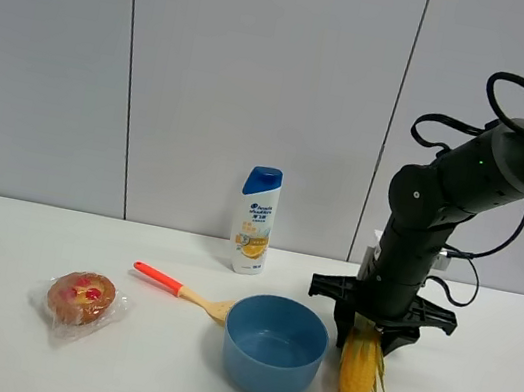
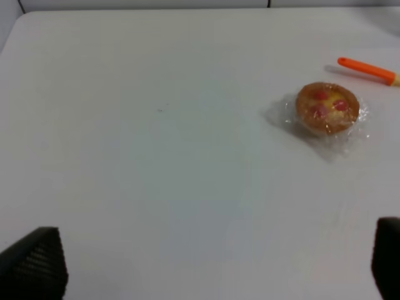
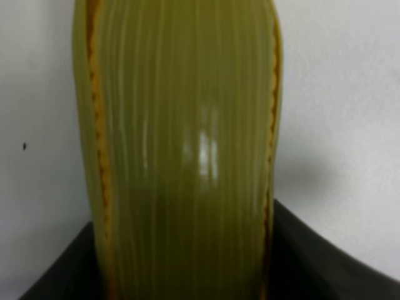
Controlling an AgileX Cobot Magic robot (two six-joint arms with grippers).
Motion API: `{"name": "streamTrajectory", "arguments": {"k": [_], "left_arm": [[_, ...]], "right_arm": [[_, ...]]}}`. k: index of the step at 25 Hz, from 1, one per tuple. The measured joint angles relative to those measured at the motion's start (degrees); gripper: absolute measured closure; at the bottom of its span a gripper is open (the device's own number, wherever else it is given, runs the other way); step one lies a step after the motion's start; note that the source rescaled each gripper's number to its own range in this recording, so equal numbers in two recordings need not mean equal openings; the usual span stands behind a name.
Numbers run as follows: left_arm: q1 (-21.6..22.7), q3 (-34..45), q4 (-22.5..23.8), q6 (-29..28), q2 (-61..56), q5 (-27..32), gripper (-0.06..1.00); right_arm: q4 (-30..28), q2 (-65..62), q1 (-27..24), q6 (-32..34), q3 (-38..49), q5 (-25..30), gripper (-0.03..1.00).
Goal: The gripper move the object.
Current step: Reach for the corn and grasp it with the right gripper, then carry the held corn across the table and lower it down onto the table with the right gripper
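Observation:
My right gripper (image 1: 368,328) is shut on the far end of the corn cob (image 1: 360,368), which lies on the table just right of the blue bowl (image 1: 274,346). In the right wrist view the green husk (image 3: 181,150) fills the frame between the black fingers (image 3: 312,262). My left gripper (image 2: 206,265) is open and empty over bare table; only its two dark fingertips (image 2: 34,262) show. The left arm does not show in the exterior view.
A plastic-wrapped muffin (image 1: 79,298) lies at the left, also in the left wrist view (image 2: 326,107). A red-handled wooden spatula (image 1: 180,290) lies left of the bowl. A shampoo bottle (image 1: 257,221) stands by the back wall.

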Motion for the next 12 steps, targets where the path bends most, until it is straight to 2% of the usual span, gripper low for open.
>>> {"name": "streamTrajectory", "arguments": {"k": [5,12], "left_arm": [[0.0,0.0,0.0,0.0,0.0,0.0,-0.06],[0.0,0.0,0.0,0.0,0.0,0.0,-0.06]], "right_arm": [[0.0,-3.01,0.0,-6.48,0.0,2.13,0.96],[1.07,-15.21,0.0,-19.24,0.0,9.9,0.96]]}}
